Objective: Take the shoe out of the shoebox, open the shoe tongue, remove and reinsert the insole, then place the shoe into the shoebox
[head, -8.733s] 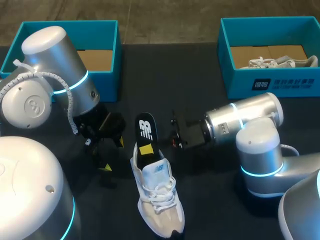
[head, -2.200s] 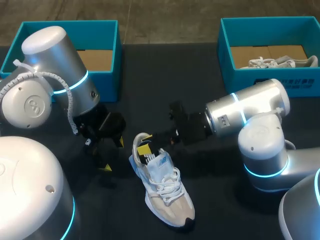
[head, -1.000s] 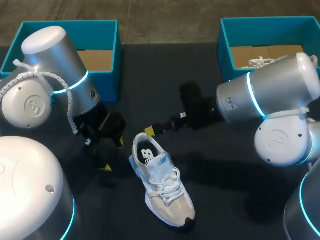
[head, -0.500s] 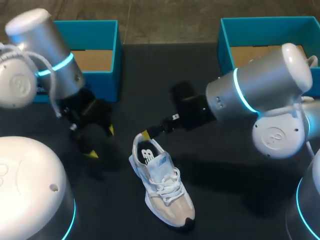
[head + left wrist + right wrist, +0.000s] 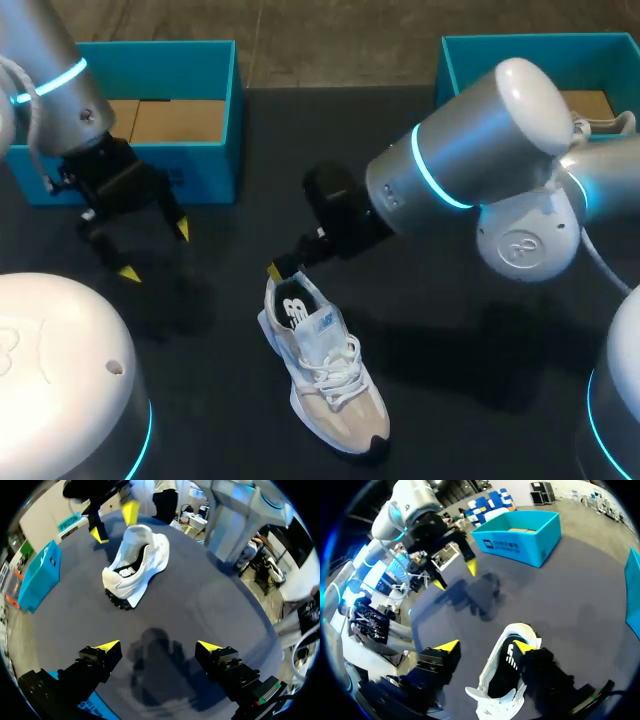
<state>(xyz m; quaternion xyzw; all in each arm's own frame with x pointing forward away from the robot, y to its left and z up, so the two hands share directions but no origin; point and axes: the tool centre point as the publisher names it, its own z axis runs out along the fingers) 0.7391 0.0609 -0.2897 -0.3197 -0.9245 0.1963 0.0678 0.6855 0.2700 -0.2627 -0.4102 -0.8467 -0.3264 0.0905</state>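
The right gripper (image 5: 485,649) is partly open and closing, with the shoe's heel collar between its fingers. One yellow tip is over the heel opening of the shoe (image 5: 495,677) and the other is out beside the heel; whether it touches the collar I cannot tell. The black insole (image 5: 292,311) lies inside the shoe, which sits upright on the dark table (image 5: 470,400), toe toward the robot. The left gripper (image 5: 155,251) is spread wide and empty, well apart from the shoe, in front of the left shoebox (image 5: 212,170).

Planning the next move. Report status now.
Left tool open, empty. Right tool closing at heel of shoe. Shoe upright on table, insole in. Nothing seen blocking it.
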